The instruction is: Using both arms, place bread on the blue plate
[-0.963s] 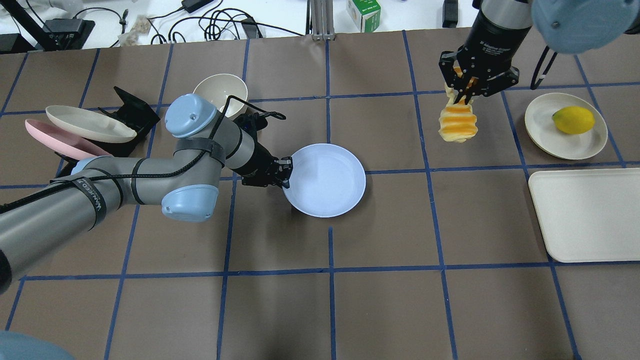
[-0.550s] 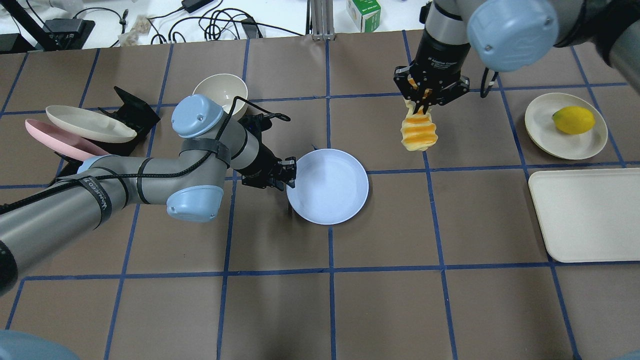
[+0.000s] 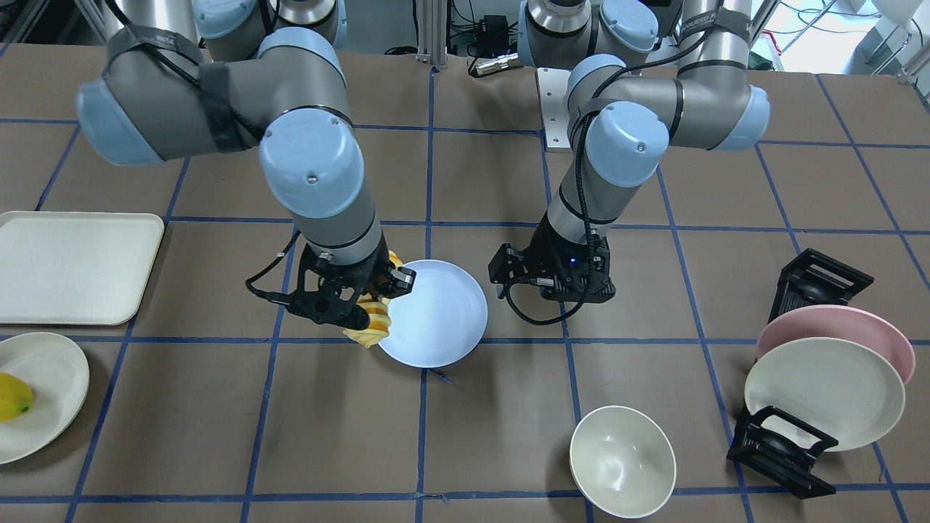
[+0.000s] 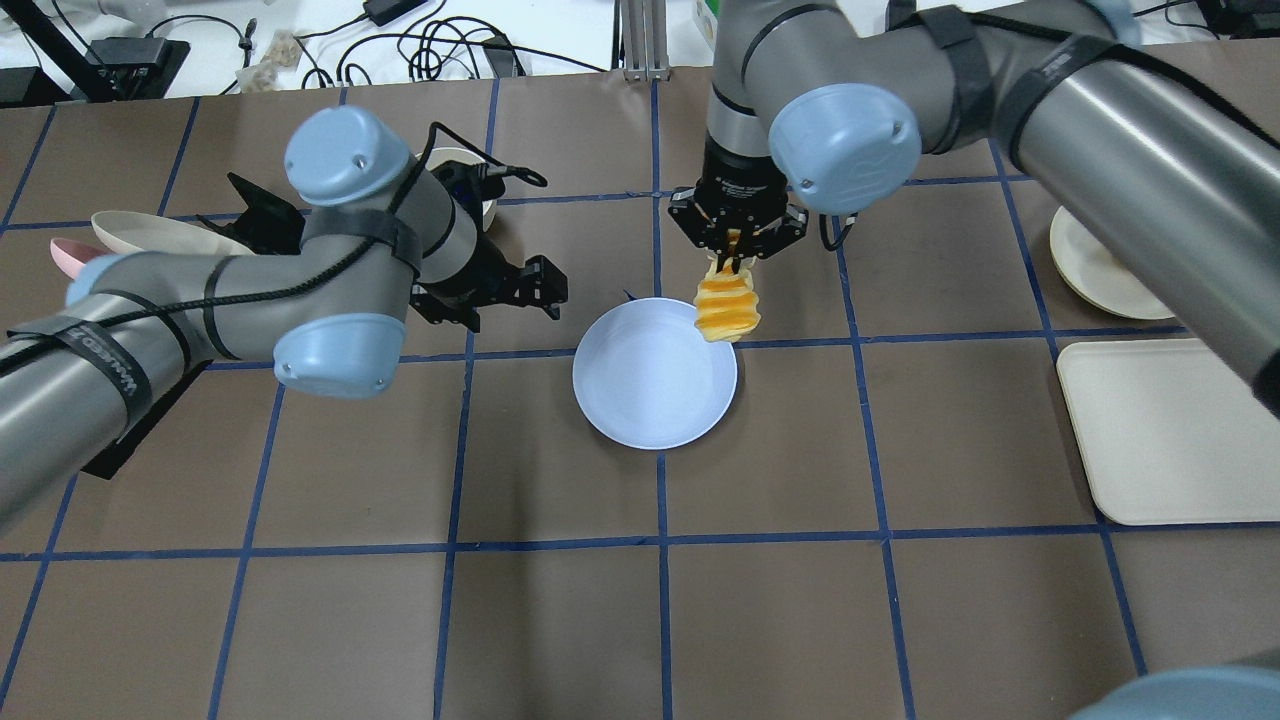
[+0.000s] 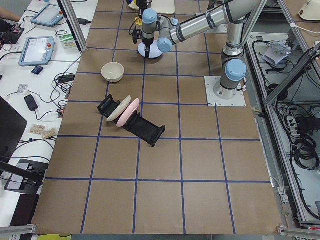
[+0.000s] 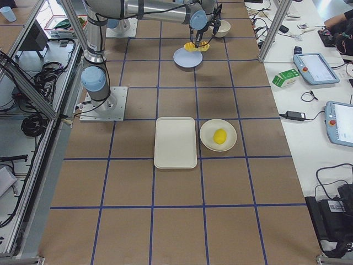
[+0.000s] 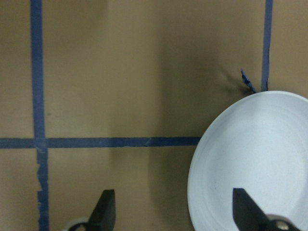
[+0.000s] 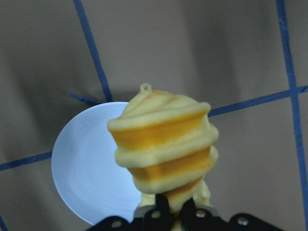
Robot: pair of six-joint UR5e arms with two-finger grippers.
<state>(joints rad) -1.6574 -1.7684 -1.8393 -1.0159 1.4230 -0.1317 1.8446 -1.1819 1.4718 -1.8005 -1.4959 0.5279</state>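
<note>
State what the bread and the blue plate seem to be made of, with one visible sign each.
The bread: probably a moulded foam or plastic imitation; smooth, uniform ridges, no crumb. The blue plate: likely matte plastic or fibre composite; even pale colour, soft sheen.

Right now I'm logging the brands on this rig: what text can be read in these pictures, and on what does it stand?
"WANEED", then unclear characters: on the black strap around the left arm.
White print on the wrist of the right arm: too small to read.
Print on the green carton: too small to read.
</note>
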